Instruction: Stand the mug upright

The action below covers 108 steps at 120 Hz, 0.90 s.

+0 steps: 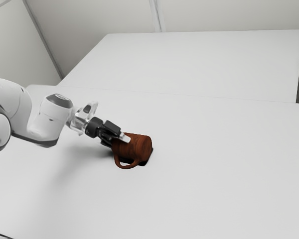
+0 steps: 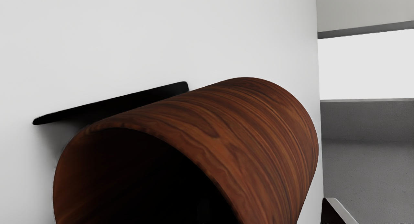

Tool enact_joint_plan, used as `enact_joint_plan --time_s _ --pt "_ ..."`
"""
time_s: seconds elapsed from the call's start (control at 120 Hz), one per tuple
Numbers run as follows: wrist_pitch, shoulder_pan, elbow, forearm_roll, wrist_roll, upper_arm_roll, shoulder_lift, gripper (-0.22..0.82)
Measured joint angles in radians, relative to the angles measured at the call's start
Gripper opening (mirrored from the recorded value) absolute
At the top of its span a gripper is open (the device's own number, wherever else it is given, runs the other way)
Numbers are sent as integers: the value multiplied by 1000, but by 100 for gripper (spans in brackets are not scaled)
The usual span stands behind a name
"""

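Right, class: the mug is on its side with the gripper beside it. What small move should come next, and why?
Probably make sure of a hold at the open end before turning the mug upright. The mug lies over on its side, its mouth faces the arm, and the gripper is right at that end.

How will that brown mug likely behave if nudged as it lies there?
The mug would probably roll on its round side, but the protruding handle should check a full turn. Its wood-grained wall looks stiff, unlikely to flex.
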Motion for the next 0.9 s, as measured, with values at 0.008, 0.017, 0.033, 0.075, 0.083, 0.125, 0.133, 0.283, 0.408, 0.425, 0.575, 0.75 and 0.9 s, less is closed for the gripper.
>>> enact_joint_plan --time_s 0.008,0.017,0.033,0.075,0.083,0.125,0.133,0.283,0.408,0.425,0.575,0.75,0.9 --pt "-2 0 0 -2 1 0 0 27" --pt "-4 0 0 -4 2 0 0 25" --pt "-7 0 0 -7 3 0 0 22" --pt "-14 0 2 -14 7 -1 1 15" --pt "-15 0 3 -15 8 -2 0 13" --pt "-21 0 5 -20 12 -3 0 8" --pt "-22 0 5 -20 12 -3 0 7" --pt "-34 -6 8 -27 25 -5 -9 -4" --pt "-43 -10 8 -27 34 -3 -22 -12" --pt "-44 -10 8 -26 35 -3 -23 -13" --pt "-43 -22 6 12 42 1 -66 -16" --pt "-19 -81 23 190 14 5 -155 -17" --pt "37 -161 53 529 -75 3 -223 -18"
